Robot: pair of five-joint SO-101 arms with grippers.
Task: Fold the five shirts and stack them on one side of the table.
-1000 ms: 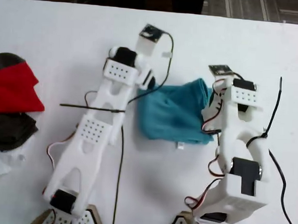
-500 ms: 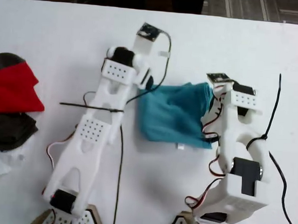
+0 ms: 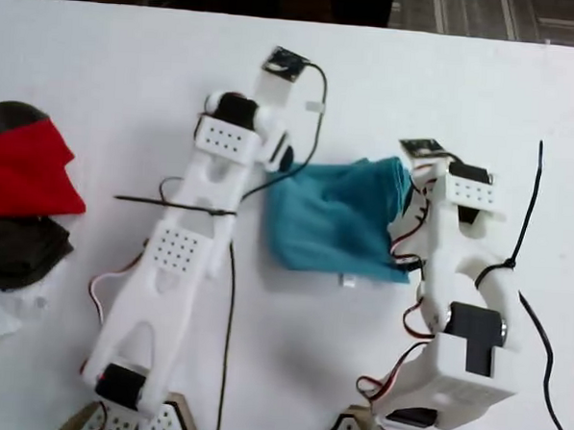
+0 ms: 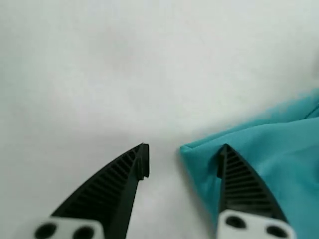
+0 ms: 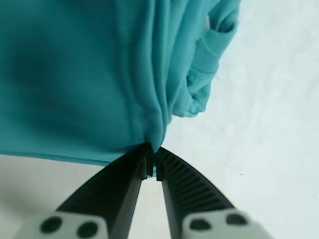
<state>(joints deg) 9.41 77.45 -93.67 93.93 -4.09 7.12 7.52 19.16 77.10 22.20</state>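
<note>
Teal shirt (image 3: 335,218): is lying near the middle of the white table (image 3: 131,62), between the two arms and well apart from the other clothes.
Shape: is sitting as a rough, uneven block, folded over on itself rather than spread flat; its side edges are slanting and its far edge is bulging.
Cloth: is showing plain teal, soft and unpatterned, with shallow creases running across the top layer.
Gathered edge: the side by the right arm is bunching into long narrow ridges, and a rolled hem or cuff (image 5: 209,55) is hanging loose beside them.
Corner: the corner (image 4: 199,154) by the left arm is lying flat on the table, coming to a blunt point.
Tag (image 3: 346,279): a small white tag is peeking out under the shirt's near edge.
Left gripper (image 4: 184,149): is hanging with its jaws spread wide; one ribbed black finger is sitting over the shirt's corner, the other over bare table. Whether it is touching the cloth cannot be told.
Right gripper (image 5: 153,149): is pressing its fingers almost together, pinching a gathered fold at the shirt's edge.
Red shirt (image 3: 29,168): is lying at the table's left edge in the high view, sandwiched among dark shirts (image 3: 16,249) in a loose pile.
</note>
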